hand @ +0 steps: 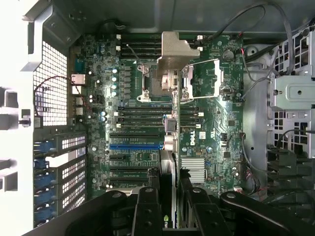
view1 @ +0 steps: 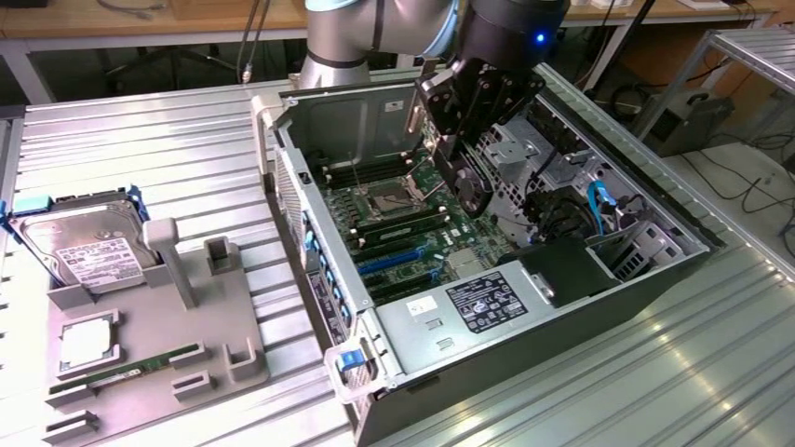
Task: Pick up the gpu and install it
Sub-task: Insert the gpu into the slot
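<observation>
We are holding the gpu clamped between the fingers, inside the open computer case that is lying on the ribbed metal desk. The card is hanging edge-down over the green motherboard, close above it, and we cannot tell whether it is touching. In the wrist view the fingers are gripping the gpu from both sides, with its silver bracket at the far end pointing toward the processor socket. The blue slot is lying just beside the card's edge. On the exterior view's left, well apart from the case, a gray holder is carrying a hard drive and a green memory stick.
</observation>
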You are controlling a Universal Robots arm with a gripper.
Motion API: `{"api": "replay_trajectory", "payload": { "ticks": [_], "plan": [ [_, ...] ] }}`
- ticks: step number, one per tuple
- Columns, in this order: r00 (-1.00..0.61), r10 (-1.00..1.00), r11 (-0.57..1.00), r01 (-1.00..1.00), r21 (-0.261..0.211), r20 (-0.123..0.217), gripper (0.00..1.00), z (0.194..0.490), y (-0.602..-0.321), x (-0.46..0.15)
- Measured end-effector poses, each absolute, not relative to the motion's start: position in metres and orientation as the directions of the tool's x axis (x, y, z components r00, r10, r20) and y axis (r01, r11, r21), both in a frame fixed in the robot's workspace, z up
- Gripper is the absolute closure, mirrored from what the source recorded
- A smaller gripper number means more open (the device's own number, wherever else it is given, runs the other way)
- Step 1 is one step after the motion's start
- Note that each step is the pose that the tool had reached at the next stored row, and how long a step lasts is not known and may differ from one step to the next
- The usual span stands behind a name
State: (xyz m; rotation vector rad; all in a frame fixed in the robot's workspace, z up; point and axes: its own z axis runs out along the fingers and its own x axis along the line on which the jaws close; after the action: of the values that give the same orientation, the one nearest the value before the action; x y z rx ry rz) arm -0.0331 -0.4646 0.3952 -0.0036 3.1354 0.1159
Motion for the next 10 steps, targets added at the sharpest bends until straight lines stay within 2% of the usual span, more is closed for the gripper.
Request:
{"api": "replay_trajectory", "payload": {
  "ticks": [5, 10],
  "plan": [
    [-1.000, -0.011, 0.997, -0.011, 0.074, -0.004, 0.74, 0.3952, -0.4646, -0.0332],
    [-0.993, -0.115, 0.991, -0.115, 0.074, -0.004, 0.74, 0.3951, -0.4646, -0.0333]
  ]
}}
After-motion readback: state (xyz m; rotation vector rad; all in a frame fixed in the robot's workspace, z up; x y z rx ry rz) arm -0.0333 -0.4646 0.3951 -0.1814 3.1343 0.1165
